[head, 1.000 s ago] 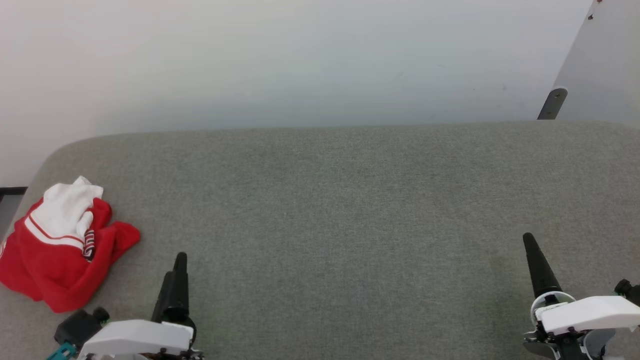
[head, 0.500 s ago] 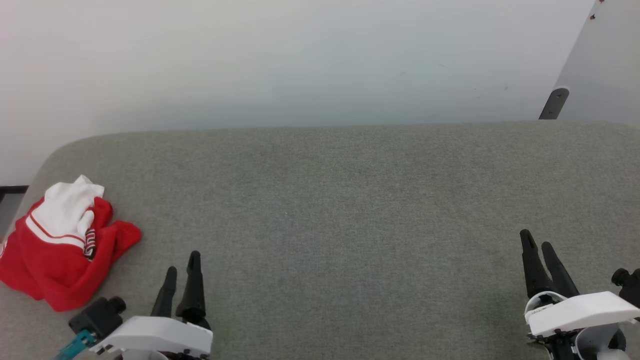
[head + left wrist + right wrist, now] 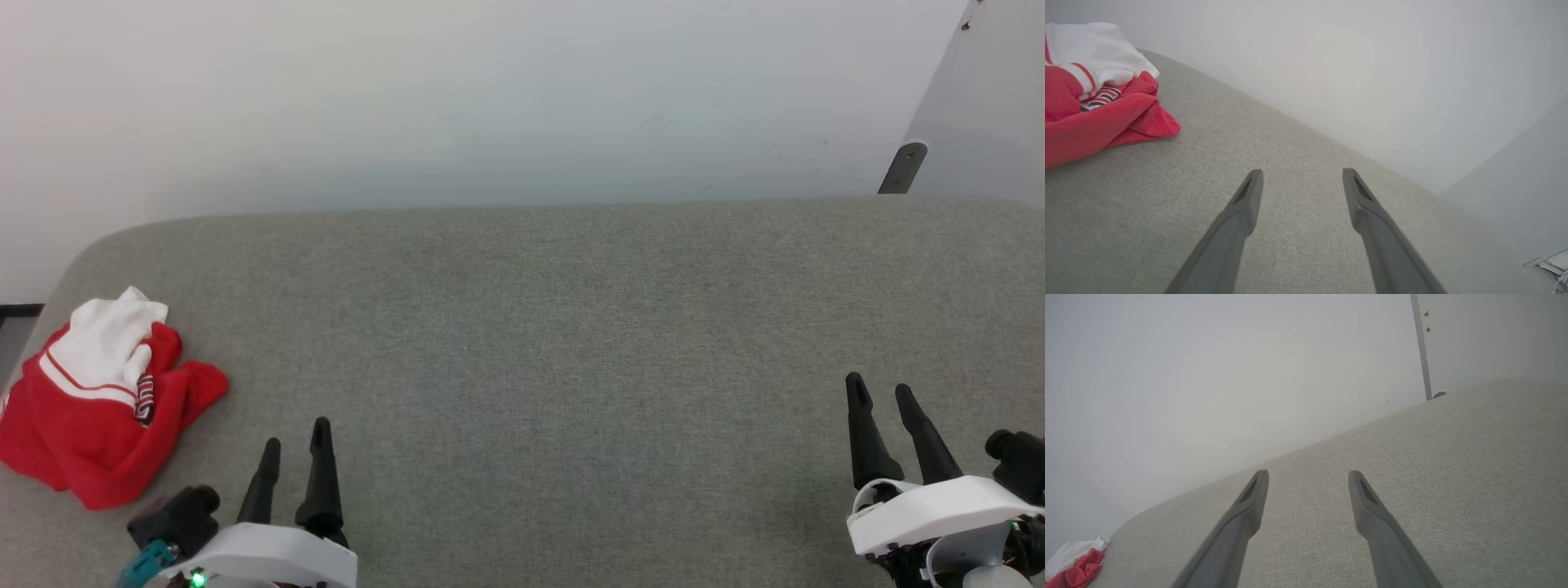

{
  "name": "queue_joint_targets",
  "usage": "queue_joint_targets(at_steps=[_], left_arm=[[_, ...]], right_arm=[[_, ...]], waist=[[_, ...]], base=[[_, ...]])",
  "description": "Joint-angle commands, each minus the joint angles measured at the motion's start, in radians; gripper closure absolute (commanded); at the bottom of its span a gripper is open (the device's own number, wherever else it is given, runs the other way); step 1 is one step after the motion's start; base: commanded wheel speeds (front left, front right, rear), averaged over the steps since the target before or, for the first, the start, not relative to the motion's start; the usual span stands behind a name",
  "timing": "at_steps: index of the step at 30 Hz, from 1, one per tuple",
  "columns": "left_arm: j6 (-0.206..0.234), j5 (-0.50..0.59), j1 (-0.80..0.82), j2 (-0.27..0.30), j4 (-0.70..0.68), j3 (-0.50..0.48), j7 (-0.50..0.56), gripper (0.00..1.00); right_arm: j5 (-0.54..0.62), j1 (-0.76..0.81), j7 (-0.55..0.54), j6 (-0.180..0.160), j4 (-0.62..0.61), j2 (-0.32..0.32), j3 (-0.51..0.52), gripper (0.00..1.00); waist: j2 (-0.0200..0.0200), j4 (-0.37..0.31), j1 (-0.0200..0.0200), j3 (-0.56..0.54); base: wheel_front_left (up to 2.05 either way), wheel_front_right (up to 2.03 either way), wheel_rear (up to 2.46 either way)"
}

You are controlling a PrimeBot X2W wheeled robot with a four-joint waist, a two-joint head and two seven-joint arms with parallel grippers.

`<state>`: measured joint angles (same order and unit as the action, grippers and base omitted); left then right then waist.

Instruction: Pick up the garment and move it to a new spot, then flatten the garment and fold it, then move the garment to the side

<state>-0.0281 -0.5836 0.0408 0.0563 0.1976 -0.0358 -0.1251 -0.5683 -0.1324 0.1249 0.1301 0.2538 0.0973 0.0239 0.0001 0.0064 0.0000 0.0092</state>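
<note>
Garment (image 3: pixel 90 433) not yet in hand: our left claw (image 3: pixel 295 435) is spread wide with nothing between its fingers, low over the grey table (image 3: pixel 531 343). The crumpled red-and-white garment lies near that claw, to its left and slightly ahead, by the table's rounded corner. Our right claw (image 3: pixel 879 385) is likewise spread and empty, well apart on the other side. We judge three risks. We might pinch only one loose fold, so the bundle unrolls and drags. We might nudge the heap off the edge it sits beside. Or our fingertips might dig into the table's cloth cover.
</note>
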Motion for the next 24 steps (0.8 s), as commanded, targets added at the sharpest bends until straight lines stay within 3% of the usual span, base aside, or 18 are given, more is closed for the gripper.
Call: queue_joint_targets(at_steps=[1, 24], left_arm=[[0.006, 0.033, 0.005, 0.005, -0.014, 0.002, -0.01, 0.0], [0.046, 0.282, 0.002, 0.029, 0.006, 0.048, -0.068, 0.0]], right_arm=[[0.046, -0.015, 0.01, 0.001, -0.003, 0.008, -0.004, 0.0], [0.378, -0.027, 0.068, 0.001, 0.037, -0.006, 0.02, 0.0]], waist=[[-0.0001, 0.0, 0.0, 0.0], [-0.0001, 0.005, 0.0, 0.005]], base=[[0.0, 0.0, 0.0], [0.0, 0.0, 0.0]])
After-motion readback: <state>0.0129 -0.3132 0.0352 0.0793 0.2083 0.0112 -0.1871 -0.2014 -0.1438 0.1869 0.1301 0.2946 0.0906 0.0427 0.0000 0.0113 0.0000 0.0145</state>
